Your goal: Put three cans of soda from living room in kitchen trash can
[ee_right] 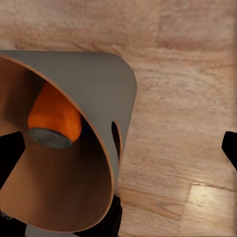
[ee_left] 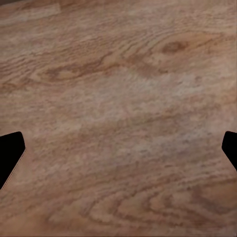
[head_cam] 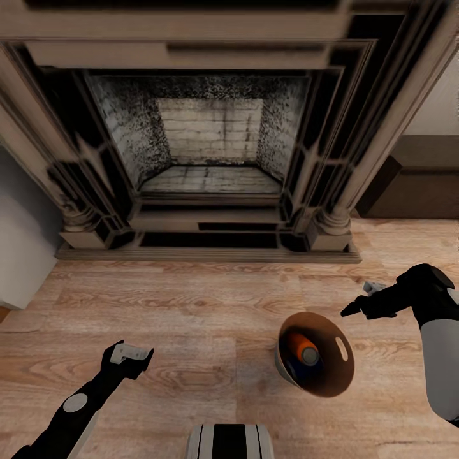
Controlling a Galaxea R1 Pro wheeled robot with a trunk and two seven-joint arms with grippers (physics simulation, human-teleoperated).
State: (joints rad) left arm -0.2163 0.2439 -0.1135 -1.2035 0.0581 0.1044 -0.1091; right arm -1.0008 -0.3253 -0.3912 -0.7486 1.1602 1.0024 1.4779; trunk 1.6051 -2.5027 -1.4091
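Observation:
The pale grey trash can (head_cam: 331, 376) with its brown inside stands on the plank floor, in front of me to the right. An orange-red soda can (head_cam: 299, 347) lies inside it, and a dark blue can (head_cam: 293, 368) shows beside that one. My right gripper (head_cam: 358, 306) hovers open just past the bin's far right rim, holding nothing. In the right wrist view the bin's grey wall (ee_right: 98, 84) and the orange can (ee_right: 54, 118) sit close, with the open right gripper (ee_right: 121, 150) spread wide around them. My left gripper (head_cam: 132, 354) is open over bare floor (ee_left: 118, 98).
A brick fireplace (head_cam: 210, 146) with dark columns and a raised stone step (head_cam: 204, 254) fills the space ahead. A brown cabinet (head_cam: 414, 185) stands at the right, a pale grey wall (head_cam: 19, 242) at the left. My own base (head_cam: 229, 441) shows below.

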